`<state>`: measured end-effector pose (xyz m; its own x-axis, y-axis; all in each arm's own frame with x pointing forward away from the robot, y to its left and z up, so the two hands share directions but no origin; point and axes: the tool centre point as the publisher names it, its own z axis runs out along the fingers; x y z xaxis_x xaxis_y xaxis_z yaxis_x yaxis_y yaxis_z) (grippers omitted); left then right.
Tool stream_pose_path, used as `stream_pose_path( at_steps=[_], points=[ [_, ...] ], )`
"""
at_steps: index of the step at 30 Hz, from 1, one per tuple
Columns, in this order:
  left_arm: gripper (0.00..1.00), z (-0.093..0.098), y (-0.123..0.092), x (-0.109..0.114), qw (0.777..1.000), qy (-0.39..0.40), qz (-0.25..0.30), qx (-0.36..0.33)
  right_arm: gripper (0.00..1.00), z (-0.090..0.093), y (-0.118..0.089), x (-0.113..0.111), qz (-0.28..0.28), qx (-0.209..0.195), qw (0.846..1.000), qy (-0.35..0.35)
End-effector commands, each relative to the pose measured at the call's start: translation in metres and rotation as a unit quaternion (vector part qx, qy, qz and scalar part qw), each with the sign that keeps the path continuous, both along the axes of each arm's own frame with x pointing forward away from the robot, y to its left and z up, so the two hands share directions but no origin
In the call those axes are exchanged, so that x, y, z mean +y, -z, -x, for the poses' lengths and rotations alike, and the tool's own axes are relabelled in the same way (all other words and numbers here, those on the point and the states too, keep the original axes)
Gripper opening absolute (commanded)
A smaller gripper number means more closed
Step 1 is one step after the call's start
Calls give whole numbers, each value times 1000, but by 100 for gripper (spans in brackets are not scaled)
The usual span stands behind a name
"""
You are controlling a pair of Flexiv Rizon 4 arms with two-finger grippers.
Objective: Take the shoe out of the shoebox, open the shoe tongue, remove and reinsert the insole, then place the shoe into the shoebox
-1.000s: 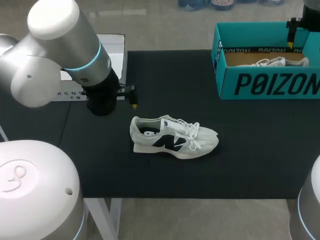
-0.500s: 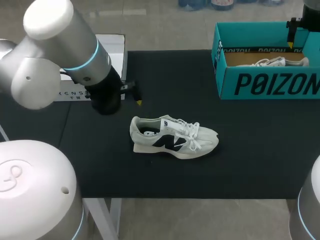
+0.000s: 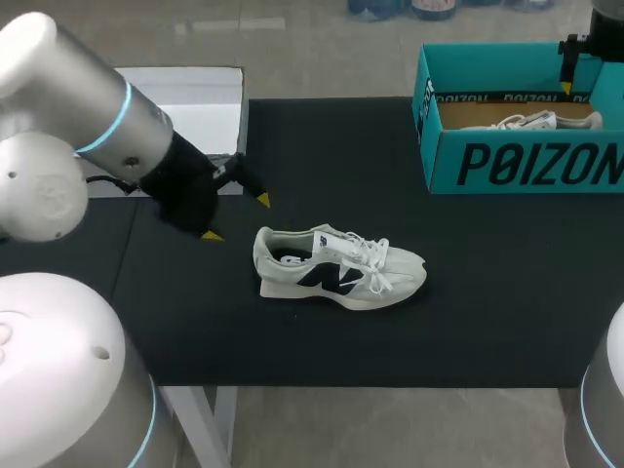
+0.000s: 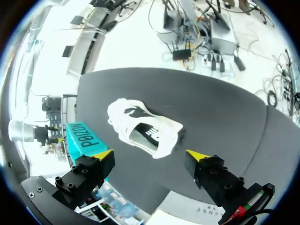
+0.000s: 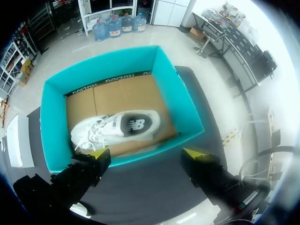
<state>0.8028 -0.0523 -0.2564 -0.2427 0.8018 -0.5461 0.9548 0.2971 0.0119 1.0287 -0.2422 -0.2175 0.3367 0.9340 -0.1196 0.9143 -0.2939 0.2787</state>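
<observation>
A white sneaker [image 3: 337, 267] with a dark side logo lies on its sole in the middle of the black mat, heel toward my left arm. My left gripper [image 3: 237, 216] hovers open just off the heel; in the left wrist view the sneaker [image 4: 143, 127] lies ahead of the left gripper [image 4: 150, 155], clear of its fingers. The teal shoebox [image 3: 517, 156] stands at the far right with a second white shoe [image 5: 116, 129] inside. My right gripper [image 5: 145, 153] hangs open above the shoebox [image 5: 51, 124], holding nothing.
An open white box lies at the mat's far left edge behind my left arm. The black mat [image 3: 487, 292] is bare in front of the shoebox and to the sneaker's right.
My left arm has swung and its wrist turned, so both yellow fingertips now show beside the sneaker's heel. The right arm and both shoes have stayed put.
</observation>
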Motion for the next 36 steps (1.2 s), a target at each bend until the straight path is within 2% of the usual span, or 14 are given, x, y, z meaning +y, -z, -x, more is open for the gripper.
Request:
stream_pose_path(
  at_steps=[1, 4, 6, 14, 23, 36],
  points=[
    [100, 10, -2, 21, 981, -5, 182, 63, 100, 1, 0, 0, 0, -1, 1000, 0],
    [100, 14, 0, 27, 969, -8, 222, 111, 100, 1, 0, 0, 0, -1, 1000, 0],
    [100, 16, 2, 30, 951, -4, 267, 153, 100, 1, 0, 0, 0, -1, 1000, 0],
    [100, 22, 22, 37, 920, -29, 320, 223, 100, 1, 0, 0, 0, -1, 1000, 0],
    [100, 24, 40, 30, 915, -57, 311, 251, 100, 1, 0, 0, 0, -1, 1000, 0],
    [100, 27, 52, 35, 903, -102, 310, 279, 100, 1, 0, 0, 0, -1, 1000, 0]
  ],
)
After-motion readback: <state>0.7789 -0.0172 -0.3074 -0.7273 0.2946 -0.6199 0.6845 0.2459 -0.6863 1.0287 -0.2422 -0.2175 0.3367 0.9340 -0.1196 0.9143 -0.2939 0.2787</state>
